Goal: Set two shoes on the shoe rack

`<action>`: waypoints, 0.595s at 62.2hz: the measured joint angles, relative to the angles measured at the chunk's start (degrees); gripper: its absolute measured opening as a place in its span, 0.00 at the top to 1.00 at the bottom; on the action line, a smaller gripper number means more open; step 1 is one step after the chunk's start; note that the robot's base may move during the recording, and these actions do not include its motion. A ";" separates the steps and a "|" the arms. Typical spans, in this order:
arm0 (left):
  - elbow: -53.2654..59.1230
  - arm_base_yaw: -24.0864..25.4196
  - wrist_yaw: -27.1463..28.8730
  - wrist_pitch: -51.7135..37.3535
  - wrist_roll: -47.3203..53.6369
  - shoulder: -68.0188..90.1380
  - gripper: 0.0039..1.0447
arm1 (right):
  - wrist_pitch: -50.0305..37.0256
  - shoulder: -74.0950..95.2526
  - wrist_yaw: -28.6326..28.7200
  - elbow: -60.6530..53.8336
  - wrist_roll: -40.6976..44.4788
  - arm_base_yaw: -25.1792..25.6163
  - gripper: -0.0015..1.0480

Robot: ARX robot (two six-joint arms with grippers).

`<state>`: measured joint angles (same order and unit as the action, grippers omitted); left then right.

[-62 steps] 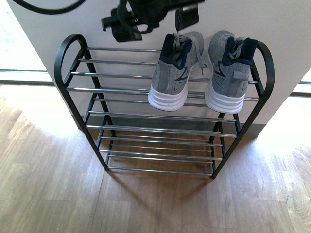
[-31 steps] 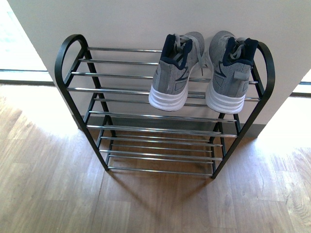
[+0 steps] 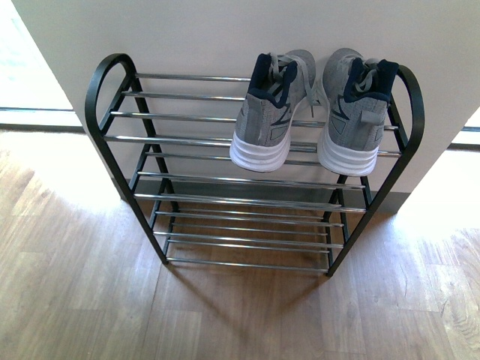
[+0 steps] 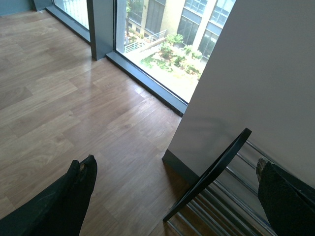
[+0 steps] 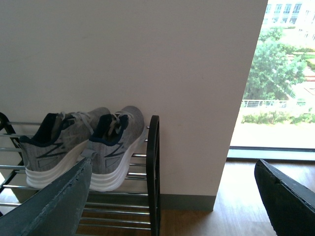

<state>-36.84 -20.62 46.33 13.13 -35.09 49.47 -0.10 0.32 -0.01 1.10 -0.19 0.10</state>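
Observation:
Two grey knit shoes with white soles, the left shoe (image 3: 268, 112) and the right shoe (image 3: 355, 112), stand side by side, toes to the wall, on the top tier at the right end of the shoe rack (image 3: 187, 139). The right wrist view shows both shoes (image 5: 74, 145) beside the rack's black end frame (image 5: 153, 172). My right gripper (image 5: 172, 196) is open and empty, held off the rack's right end. My left gripper (image 4: 174, 196) is open and empty above the rack's left end frame (image 4: 211, 172). Neither arm appears in the front view.
The rack stands against a white wall (image 3: 225, 37) on a wood floor (image 3: 82, 285). Its lower chrome tiers (image 3: 247, 225) hold nothing. Floor-to-ceiling windows (image 4: 162, 44) flank the wall on both sides.
Two seconds ago a black gripper hung over the top of the rack above the left shoe. It has left the front view; the shoes have not moved.

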 joint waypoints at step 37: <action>26.88 13.73 -39.60 -34.53 33.99 -17.75 0.98 | 0.02 0.00 0.00 0.02 0.00 0.00 0.09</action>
<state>-9.96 -6.90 6.72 -21.41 -1.10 31.73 -0.08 0.32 -0.01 1.13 -0.19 0.10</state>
